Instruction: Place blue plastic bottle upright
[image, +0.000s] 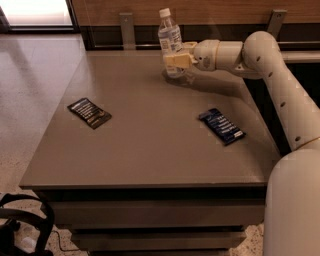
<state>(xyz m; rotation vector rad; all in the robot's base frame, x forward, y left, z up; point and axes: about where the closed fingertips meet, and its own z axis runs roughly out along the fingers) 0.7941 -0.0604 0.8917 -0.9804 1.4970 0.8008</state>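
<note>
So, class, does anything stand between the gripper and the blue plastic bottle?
Nothing visible does. The gripper is at the blue plastic bottle, jaws closed on its lower half, near the table's far edge. The black packet and the blue packet lie nearer the front, apart from both.
</note>
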